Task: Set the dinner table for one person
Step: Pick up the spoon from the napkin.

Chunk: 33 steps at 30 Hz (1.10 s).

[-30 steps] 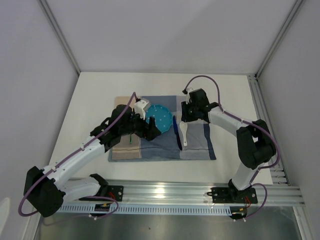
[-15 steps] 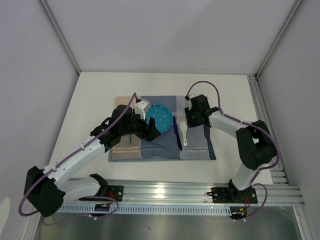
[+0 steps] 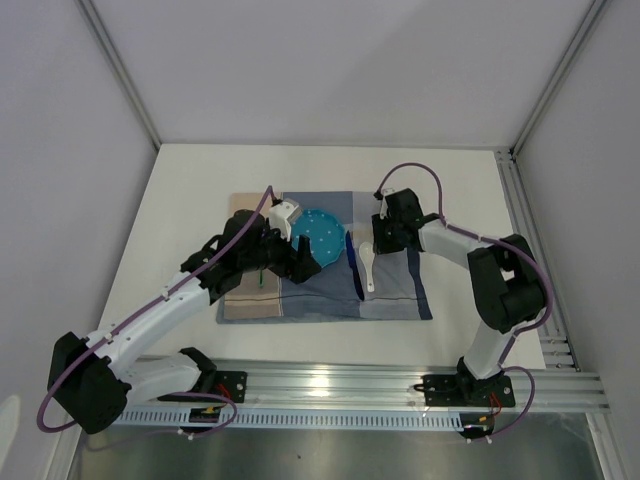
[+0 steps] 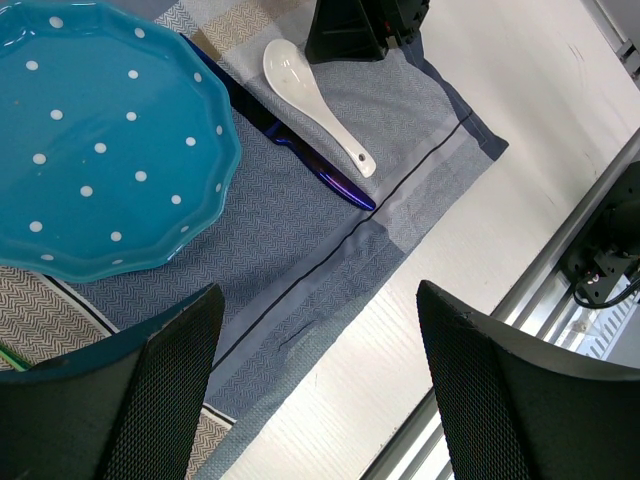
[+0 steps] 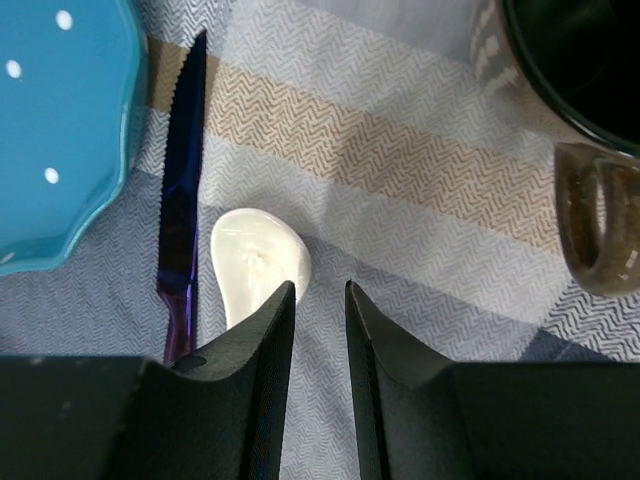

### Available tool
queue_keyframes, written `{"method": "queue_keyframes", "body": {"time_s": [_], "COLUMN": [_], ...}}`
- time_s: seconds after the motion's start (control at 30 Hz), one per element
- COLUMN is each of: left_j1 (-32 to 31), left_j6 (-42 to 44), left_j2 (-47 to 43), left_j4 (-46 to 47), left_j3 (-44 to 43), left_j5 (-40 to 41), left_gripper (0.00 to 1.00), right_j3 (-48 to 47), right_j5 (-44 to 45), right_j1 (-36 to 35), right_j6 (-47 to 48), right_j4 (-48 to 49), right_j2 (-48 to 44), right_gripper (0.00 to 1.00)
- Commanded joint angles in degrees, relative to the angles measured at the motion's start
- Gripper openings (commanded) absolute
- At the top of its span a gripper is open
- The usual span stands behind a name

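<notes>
Table: big white matte rectangle, silver aluminium rails along the near edge and right side. It carries everything and runs well past the placemat on every side.

Placemat: cloth with a herringbone weave, blue, grey and beige checks, lying flat mid-table.

Plate: glossy teal with white dots and a scalloped rim, on the mat's centre.

Knife: thin dark blue metallic blade, serrated edge, just right of the plate rim.

Spoon: white glazed ceramic with a short handle. It lies just right of the knife, roughly parallel, bowl toward the far side.

Mug: speckled brown-grey, dark inside, loop handle, on the mat right of the spoon.

Left gripper: black textured fingers spread wide, nothing between them, hovering over the mat's near part beside the plate.

Right gripper: smooth black fingers with only a narrow slit between them, cloth visible through it, holding nothing. Its left finger overlaps the spoon bowl in the wrist view; can't tell whether they touch.
</notes>
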<state>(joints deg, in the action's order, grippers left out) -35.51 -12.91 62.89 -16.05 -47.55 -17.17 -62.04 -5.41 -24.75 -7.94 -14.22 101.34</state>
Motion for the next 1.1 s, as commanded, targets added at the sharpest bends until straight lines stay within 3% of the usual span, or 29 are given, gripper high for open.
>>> {"method": "queue_keyframes", "body": {"time_s": [0.0, 0.73, 1.07], "left_j1": [-0.4, -0.4, -0.4], "left_j6": [1.4, 1.6, 1.5], "left_j2": [-0.6, -0.7, -0.6], "left_j4": [0.3, 0.7, 0.8], "left_j3": [-0.8, -0.6, -0.5], "left_j5": [-0.1, -0.1, -0.3], "left_gripper": [0.82, 0.82, 0.82], "right_j3": [-0.2, -0.8, -2.7], "right_j5": [-2.8, -6.1, -5.4], "right_j1": [0.1, 0.1, -0.6], "right_j6": [-1.5, -3.4, -1.9], "right_j4": [3.1, 3.9, 0.9], "right_j2": [0.5, 3.3, 0.4], "right_gripper": [0.30, 0.26, 0.34]}}
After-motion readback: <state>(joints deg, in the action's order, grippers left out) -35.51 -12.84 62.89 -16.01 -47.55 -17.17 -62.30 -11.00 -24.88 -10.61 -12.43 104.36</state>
